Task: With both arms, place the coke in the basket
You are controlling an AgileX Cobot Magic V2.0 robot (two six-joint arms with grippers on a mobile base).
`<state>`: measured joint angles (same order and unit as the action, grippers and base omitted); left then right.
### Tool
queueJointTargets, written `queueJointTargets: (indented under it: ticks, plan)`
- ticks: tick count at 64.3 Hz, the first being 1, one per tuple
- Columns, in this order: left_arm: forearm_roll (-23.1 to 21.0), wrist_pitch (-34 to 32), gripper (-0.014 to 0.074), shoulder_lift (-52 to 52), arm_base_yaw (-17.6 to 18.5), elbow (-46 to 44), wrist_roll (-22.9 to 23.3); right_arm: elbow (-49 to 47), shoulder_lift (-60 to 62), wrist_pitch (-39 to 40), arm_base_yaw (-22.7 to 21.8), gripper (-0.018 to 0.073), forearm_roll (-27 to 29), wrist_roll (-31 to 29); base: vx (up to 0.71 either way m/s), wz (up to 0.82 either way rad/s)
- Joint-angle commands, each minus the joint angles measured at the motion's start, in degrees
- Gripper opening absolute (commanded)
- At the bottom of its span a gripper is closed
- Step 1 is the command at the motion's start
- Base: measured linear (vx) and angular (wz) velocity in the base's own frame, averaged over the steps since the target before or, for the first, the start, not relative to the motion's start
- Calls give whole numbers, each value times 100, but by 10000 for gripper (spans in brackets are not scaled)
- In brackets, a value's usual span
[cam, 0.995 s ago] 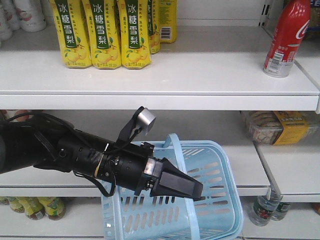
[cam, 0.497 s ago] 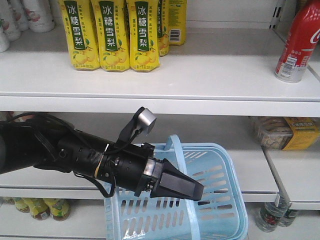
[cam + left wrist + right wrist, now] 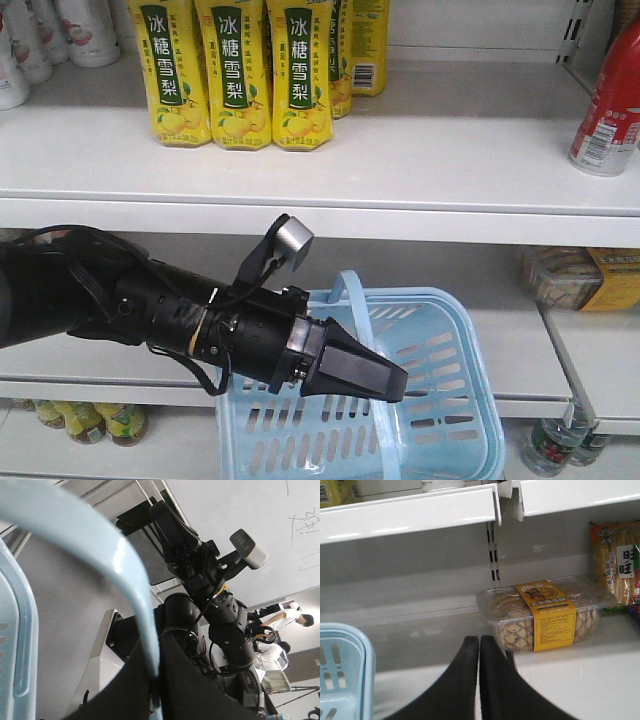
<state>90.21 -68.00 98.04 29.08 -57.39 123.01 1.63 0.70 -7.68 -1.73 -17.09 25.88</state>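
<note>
Coke [image 3: 606, 105] stands upright at the far right of the top shelf [image 3: 400, 160], partly cut by the frame edge. Nothing is holding it. Yellow drink bottles [image 3: 232, 70] are grouped well to its left.

Left gripper [image 3: 398, 382] reaches in from the left, pointing right and slightly down, in front of the basket [image 3: 462, 335]. In its own wrist view, the right gripper [image 3: 479, 647] has its two black wedges pressed flat together with nothing between them. They aim toward a biscuit box [image 3: 540, 615] on the middle shelf, with the basket rim [image 3: 345, 632] low at left.

Left gripper [image 3: 154, 682] is closed around the pale blue handle [image 3: 125, 565], so the basket appears to be carried by that one handle. This gripper shows in the front view.

Judged step: basket in hand, coke not yet approached.

Risks from here:
- The right gripper sits below the top shelf's front lip, with the coke up and slightly to the left. A straight rise would likely strike the lip.
- The wedges must part before contact. If they arrive closed, they would push the slim can over or roll it back out of reach.
- The can is near the edge of the front view, so it may be lost from sight during the reach.
- A basket held by a single handle can swing or tilt. The mouth could drift from under the release point and the can drop outside.
</note>
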Motion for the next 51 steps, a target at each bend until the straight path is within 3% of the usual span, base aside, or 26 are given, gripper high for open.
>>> queueJointTargets:
  ticks: [1,51]
  plan:
    - [-459,-1068,-5,-284,18,-141,-20,104,64,402,-36,-6,-55,-41,3,4]
    - [-459,-1068,-5,-284,18,-141,-20,104,64,402,-36,-6,-55,-41,1,-1]
